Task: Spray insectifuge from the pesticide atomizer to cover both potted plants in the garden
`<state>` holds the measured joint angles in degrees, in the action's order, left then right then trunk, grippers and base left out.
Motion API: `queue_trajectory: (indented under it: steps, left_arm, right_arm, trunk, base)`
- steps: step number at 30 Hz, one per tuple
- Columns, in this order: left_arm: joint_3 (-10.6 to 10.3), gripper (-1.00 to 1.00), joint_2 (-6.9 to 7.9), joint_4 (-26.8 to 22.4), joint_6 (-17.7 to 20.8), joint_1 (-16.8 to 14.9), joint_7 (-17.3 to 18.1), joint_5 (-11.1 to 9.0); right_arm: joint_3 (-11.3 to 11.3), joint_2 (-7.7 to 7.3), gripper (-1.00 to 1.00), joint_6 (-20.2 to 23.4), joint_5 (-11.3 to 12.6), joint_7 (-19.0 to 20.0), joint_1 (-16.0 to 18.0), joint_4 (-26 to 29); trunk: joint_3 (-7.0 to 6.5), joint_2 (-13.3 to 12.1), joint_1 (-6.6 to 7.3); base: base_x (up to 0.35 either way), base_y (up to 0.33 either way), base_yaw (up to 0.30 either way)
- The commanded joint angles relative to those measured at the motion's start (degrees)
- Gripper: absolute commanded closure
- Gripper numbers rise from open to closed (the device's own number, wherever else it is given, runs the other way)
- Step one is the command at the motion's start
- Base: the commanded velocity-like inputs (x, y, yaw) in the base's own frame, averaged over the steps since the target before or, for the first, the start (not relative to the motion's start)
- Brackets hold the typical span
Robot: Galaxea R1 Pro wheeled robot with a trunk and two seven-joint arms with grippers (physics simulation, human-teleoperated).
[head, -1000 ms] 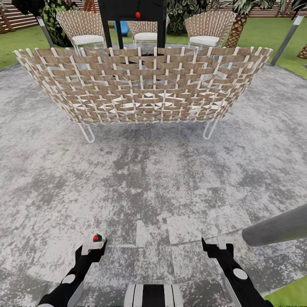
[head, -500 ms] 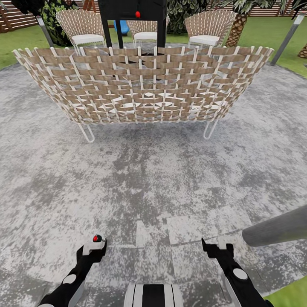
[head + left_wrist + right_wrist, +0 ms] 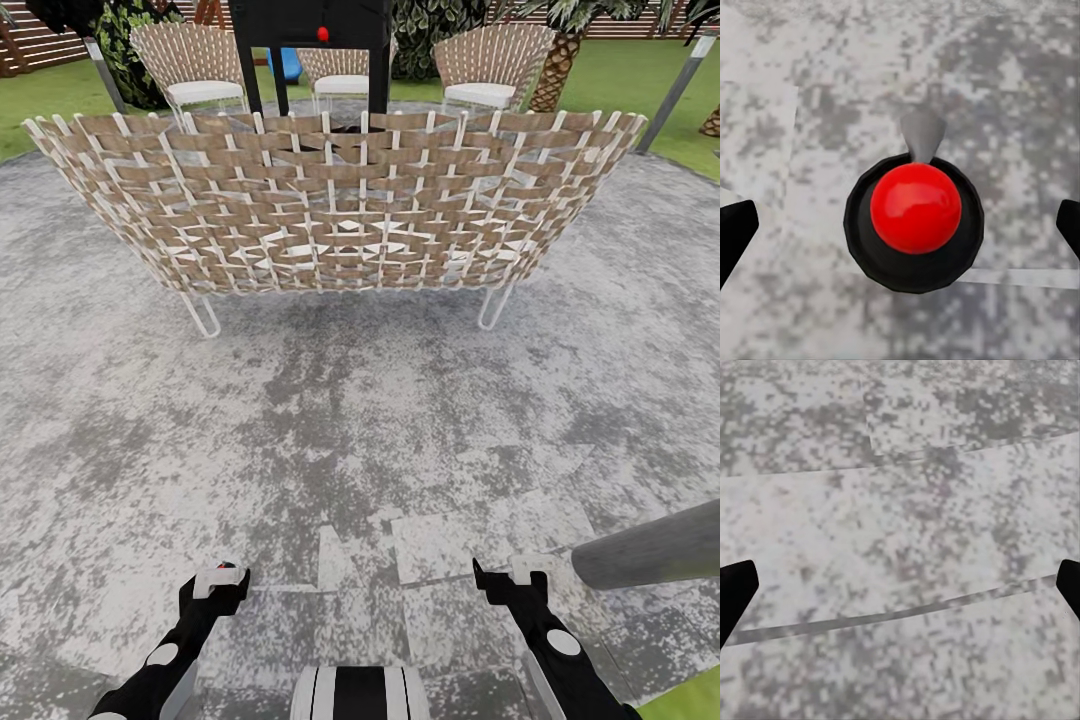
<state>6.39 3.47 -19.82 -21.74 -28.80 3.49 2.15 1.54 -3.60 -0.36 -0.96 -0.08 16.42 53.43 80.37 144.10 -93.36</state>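
Grey mottled patio (image 3: 360, 400), round, paved, bordered by lawn (image 3: 620, 80); robot stands on it facing a woven sofa back (image 3: 330, 205). Beyond the sofa: three woven chairs (image 3: 195, 65), a black-legged stand (image 3: 310, 40) bearing a small red object, a palm trunk (image 3: 550, 70), slatted fence (image 3: 40, 40). A grey post (image 3: 650, 545) crosses the lower right corner. Atomizer (image 3: 915, 221): dark round body, red top, seen end-on in the left wrist view, standing upright on the patio directly under the left end effector (image 3: 215, 580), centred between its two fingers (image 3: 735, 232), which sit wide apart and clear of the bottle, so open, not gripping. The head view shows a sliver of red just at that end effector's tip. The placement reads as a top-down alignment ahead of a grasp; pickup not yet made. Right end effector (image 3: 505, 580): open, empty, held low over bare paving, likely parked out of the way. Potted plants: not located here.
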Motion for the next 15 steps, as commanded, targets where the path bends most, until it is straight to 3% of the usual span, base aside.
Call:
queue_trajectory:
  steps: [1, 8, 15]
  left_arm:
    - [0.5, -1.00, -0.04, 0.0, -0.2, 0.0, 0.4, 0.2]
    - [0.4, -1.00, -0.08, -0.3, -0.1, 0.0, 0.3, 0.4]
    - [0.5, -1.00, 0.11, -0.1, -0.3, 0.0, 0.2, 0.3]
  right_arm:
    - [0.0, 0.00, -1.00, 0.0, -0.1, 0.0, 0.0, 0.0]
    - [0.0, 0.00, -1.00, 0.0, -0.1, 0.0, 0.0, 0.0]
    - [0.0, 0.00, -1.00, -0.1, -0.1, 0.0, 0.0, 0.0]
  trunk:
    - [0.03, 0.0, 0.01]
    - [0.03, 0.0, 0.01]
    - [0.92, 0.1, -0.09]
  base:
    - [0.000, 0.000, 0.000]
    - [0.000, 0.000, 0.000]
    - [0.000, 0.000, 0.000]
